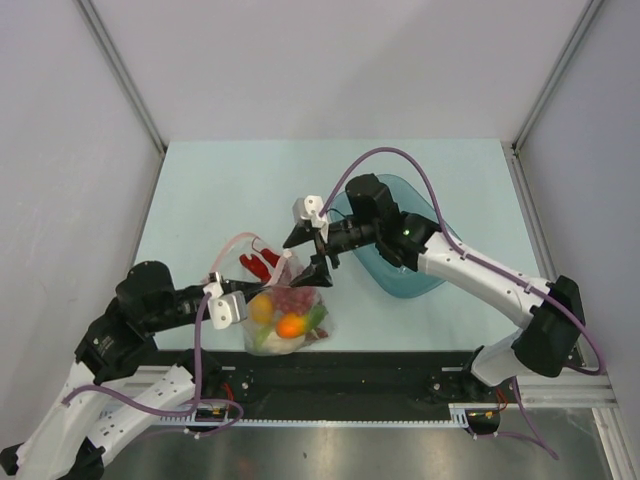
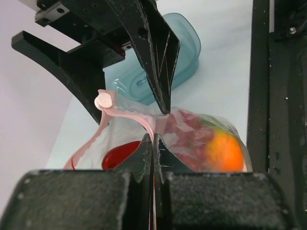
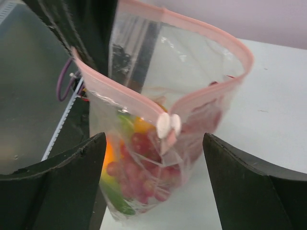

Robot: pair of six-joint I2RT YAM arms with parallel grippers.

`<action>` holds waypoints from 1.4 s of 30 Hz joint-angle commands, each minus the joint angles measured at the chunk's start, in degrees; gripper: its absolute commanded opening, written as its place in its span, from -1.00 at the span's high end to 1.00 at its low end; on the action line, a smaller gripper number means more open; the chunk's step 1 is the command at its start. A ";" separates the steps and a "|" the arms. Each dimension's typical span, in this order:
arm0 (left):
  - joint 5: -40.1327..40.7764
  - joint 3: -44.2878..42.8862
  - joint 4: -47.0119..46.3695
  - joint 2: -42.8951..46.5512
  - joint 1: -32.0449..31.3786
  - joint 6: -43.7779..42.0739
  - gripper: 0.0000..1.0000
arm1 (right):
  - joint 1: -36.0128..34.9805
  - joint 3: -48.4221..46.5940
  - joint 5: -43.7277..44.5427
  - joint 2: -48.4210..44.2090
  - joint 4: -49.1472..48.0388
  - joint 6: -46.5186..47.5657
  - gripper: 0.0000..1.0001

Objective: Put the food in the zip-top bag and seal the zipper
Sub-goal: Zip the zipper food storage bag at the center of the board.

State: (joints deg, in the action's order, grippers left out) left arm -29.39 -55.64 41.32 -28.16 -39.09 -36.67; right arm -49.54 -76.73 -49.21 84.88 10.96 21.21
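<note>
- right gripper (image 3: 153, 143): jaws wide, holding nothing. The small white slider (image 3: 168, 125) sits dead centre between its fingers, just ahead, not touched.
- left gripper (image 2: 152, 146): clamped tight on the pink-red zipper strip (image 3: 120, 93), at the end away from the slider, so it anchors that end.
- clear floppy zip-top bag with a pink-red zipper strip: upright just beside the translucent blue bowl (image 1: 420, 275), on the bowl's left-arm side, mouth gaping.
- axis: the strip runs from the slider away from the bowl toward the left pinch. My read is that the drag goes along that line, and the right arm is nearer the slider.
- toy food (image 3: 144, 158): dark red clump and orange fruit are in the bag. The red lobster looks inside too, but that view is blurred.
- surface: smooth pale blue-green table (image 1: 220, 190) and slack film. It will likely buckle unless the strip stays taut.
- room: the bowl sits under the right forearm, so that side is tight. The grey side walls are well apart from the bowl.
</note>
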 commanded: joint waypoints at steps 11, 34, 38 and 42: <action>-5.86 0.88 5.09 1.35 -0.02 -9.74 1.00 | -0.47 -2.20 2.53 -1.74 2.49 -1.95 0.96; 18.32 -10.55 -3.37 -10.15 3.31 12.40 -0.10 | 1.11 -2.46 9.48 -10.79 4.68 14.29 1.00; 13.76 -9.84 -2.21 -12.70 8.31 13.02 0.12 | 1.11 -2.46 9.92 -11.49 6.96 14.12 1.00; 3.48 -13.08 -3.44 -14.01 9.21 13.55 0.03 | 0.85 -2.46 10.63 -12.37 6.79 12.63 1.00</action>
State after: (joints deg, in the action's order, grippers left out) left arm -16.27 -65.73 38.41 -41.21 -30.76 -25.21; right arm -48.27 -76.86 -39.11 75.55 19.62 33.91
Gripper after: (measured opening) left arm 0.469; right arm 0.009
